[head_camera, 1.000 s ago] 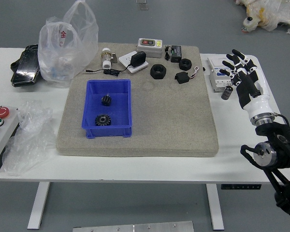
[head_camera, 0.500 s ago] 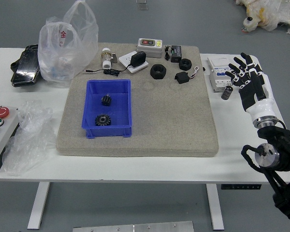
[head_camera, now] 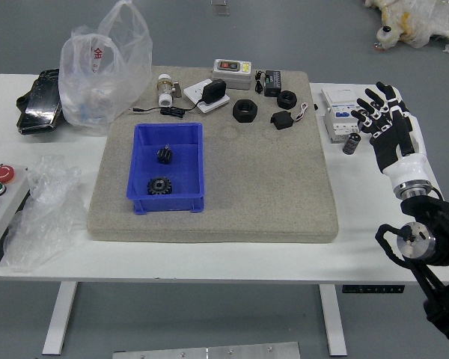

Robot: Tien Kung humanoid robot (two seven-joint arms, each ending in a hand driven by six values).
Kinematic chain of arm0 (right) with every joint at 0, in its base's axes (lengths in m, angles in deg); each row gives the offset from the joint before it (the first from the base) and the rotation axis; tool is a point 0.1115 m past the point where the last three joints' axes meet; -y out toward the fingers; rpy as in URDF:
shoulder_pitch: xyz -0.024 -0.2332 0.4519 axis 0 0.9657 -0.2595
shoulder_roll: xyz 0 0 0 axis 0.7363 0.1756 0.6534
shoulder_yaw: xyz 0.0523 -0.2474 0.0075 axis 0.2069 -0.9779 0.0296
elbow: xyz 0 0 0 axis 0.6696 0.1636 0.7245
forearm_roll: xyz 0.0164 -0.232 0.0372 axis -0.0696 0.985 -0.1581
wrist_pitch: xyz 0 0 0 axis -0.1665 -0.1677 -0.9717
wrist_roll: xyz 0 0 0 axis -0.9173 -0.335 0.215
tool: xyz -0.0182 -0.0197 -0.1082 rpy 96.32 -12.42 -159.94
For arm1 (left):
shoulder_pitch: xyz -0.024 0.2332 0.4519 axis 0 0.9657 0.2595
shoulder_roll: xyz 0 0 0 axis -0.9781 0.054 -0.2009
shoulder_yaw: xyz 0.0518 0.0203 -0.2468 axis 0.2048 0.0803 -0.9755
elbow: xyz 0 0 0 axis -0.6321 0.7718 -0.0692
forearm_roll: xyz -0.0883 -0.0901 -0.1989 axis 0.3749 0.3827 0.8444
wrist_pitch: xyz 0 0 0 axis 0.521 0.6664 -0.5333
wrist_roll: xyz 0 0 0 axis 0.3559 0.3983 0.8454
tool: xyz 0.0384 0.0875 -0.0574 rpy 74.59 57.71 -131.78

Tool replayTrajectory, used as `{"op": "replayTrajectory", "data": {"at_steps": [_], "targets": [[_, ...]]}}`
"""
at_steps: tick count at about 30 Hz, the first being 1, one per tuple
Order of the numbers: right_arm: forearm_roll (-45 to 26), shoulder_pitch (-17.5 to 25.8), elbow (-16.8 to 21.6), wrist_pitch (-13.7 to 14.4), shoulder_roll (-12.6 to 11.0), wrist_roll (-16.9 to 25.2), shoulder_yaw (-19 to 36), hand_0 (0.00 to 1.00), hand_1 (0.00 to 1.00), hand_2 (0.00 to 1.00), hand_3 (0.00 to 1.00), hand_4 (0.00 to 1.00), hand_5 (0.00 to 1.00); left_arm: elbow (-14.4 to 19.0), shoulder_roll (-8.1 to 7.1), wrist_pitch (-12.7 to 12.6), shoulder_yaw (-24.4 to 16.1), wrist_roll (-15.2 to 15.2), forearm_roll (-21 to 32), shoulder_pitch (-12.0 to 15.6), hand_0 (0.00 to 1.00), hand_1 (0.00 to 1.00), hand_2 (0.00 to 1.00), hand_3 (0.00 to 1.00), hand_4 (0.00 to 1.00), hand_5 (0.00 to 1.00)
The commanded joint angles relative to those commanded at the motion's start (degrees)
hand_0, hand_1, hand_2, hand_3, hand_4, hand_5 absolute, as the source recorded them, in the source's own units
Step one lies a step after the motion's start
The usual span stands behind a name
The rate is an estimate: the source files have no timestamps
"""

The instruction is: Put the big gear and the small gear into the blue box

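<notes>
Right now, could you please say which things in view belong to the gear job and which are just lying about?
For the job: blue box; big gear and small gear, both inside it; right hand.

Just lying about: plastic carrier bag; crumpled clear plastic; larger black ring; smaller black ring; button panel; black power adapter.

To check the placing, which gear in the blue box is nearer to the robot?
The big gear: it lies by the box's near wall, while the small gear sits farther back.
</notes>
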Motion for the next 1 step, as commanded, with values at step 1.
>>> {"op": "replayTrajectory", "data": {"at_steps": [1], "targets": [[0.24, 0.08, 0.12, 0.08, -0.04, -0.06, 0.12, 0.576, 0.639, 0.685, 0.697, 0.758, 0.480, -0.02, 0.06, 0.01, 0.07, 0.07, 0.06, -0.06, 0.651, 0.540, 0.556, 0.702, 0.673, 0.351]]}}
